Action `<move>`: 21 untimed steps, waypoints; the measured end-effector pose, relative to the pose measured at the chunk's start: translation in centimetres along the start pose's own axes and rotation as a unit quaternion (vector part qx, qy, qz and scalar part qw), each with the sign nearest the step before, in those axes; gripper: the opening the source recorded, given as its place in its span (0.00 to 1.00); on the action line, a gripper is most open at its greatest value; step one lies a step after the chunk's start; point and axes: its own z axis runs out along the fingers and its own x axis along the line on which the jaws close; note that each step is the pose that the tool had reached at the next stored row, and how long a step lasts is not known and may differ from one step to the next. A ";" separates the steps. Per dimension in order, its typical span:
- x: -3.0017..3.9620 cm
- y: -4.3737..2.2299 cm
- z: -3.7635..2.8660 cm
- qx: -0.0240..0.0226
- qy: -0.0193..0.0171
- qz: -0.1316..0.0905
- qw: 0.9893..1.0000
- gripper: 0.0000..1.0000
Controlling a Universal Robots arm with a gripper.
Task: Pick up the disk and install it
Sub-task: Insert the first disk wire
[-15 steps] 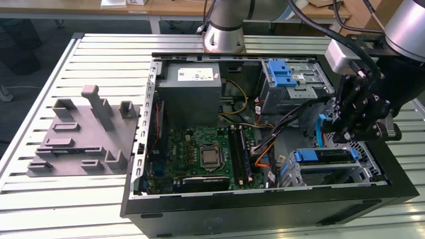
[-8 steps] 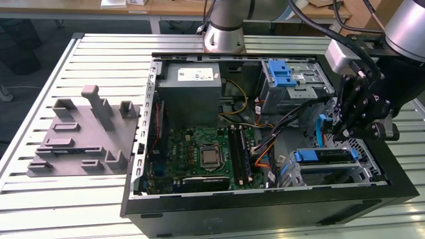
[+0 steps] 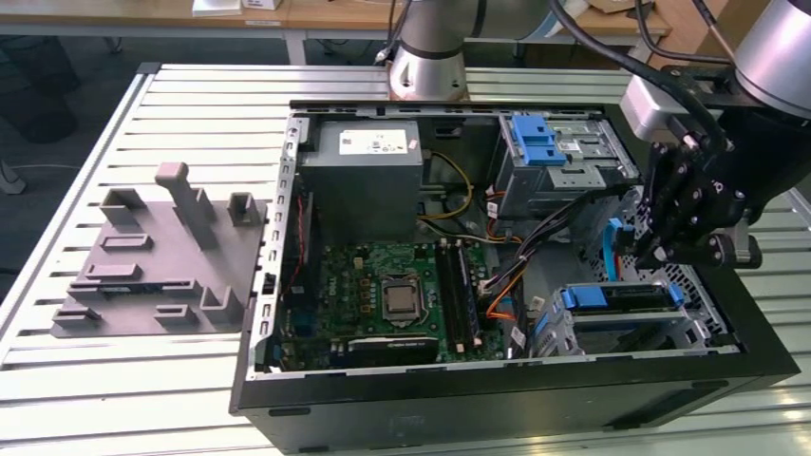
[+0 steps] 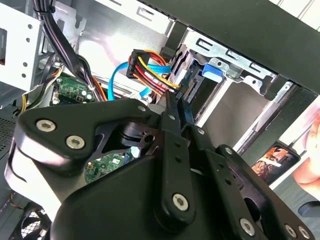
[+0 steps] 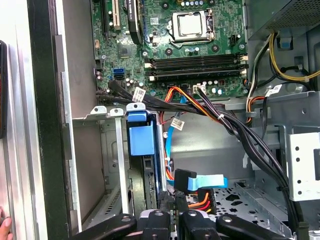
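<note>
The disk [image 3: 628,297], a silver slab with blue plastic at its end, lies in the lower bay of the open computer case [image 3: 507,399] near the exterior view's right. In the first wrist view the disk [image 5: 146,187] stands edge-on in that bay under a blue tab [image 5: 140,140]. My black gripper [image 3: 659,255] hangs just above the disk's rear end. Its fingers [image 4: 172,107] are shut together with nothing visible between them. The gripper's tips [image 5: 172,207] sit between the disk's end and the loose blue data cable plug [image 5: 186,180] with its red-yellow power wires.
A grey power-supply box [image 3: 367,176], the green motherboard [image 3: 393,290] and an upper bay with a blue latch [image 3: 552,142] share the case. Cable bundles [image 5: 240,130] cross beside the lower bay. A grey fixture [image 3: 159,256] sits on the slatted table. A person's hand [image 4: 310,165] is outside the case wall.
</note>
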 end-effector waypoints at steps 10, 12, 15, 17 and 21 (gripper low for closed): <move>0.55 -0.05 0.22 0.000 0.000 0.000 1.000 0.16; 0.83 -0.08 0.29 0.000 0.000 0.000 1.000 0.16; 0.96 -0.09 0.44 0.000 0.000 0.000 1.000 0.16; 0.97 -0.09 0.45 0.000 0.000 0.000 1.000 0.16; 0.97 -0.12 0.60 -0.015 0.002 0.000 1.000 0.16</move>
